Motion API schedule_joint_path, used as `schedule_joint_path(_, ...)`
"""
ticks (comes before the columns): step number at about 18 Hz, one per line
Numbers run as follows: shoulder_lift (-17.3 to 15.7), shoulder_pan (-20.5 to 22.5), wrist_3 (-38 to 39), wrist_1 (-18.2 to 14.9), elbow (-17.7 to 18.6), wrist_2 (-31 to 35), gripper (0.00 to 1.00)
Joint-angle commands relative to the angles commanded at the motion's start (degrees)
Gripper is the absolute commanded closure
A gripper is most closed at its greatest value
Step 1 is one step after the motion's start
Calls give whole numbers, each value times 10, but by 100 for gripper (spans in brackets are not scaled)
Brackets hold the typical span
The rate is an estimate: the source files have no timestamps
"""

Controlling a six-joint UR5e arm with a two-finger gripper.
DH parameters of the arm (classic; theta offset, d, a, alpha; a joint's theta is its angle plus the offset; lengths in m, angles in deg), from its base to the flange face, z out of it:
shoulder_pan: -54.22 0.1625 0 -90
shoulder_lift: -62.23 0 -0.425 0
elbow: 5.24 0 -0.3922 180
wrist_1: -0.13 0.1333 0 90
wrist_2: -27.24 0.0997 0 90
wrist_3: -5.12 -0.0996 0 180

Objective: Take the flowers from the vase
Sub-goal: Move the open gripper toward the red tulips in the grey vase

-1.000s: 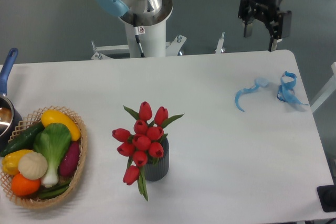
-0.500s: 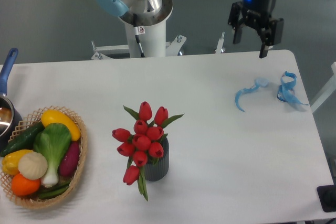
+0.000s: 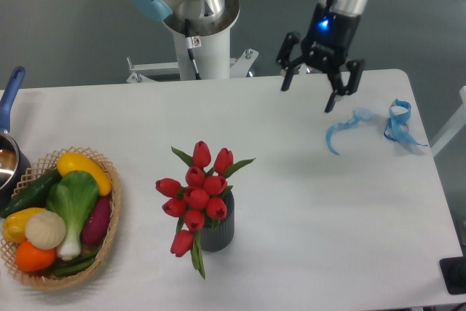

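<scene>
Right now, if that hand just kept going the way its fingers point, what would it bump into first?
Most likely bare table. The open hand points down, tilted slightly; nothing lies beneath it. The blue ribbon sits off to one side and the flowers are far away, though depth is uncertain.

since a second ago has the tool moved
Yes. The tool, open and empty, has shifted left and lower, away from the blue ribbon and toward the flowers.

I am showing a silver-grey arm base (image 3: pixel 191 5) with a pale blue joint cap, standing on a white column marked by a small sticker; my black claw (image 3: pixel 307 97) is glowing with a blue light below a silver wrist
</scene>
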Motion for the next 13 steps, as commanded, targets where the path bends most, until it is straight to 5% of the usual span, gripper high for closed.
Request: schedule_joint_path(13,68,-66,33,88,12,-104,0)
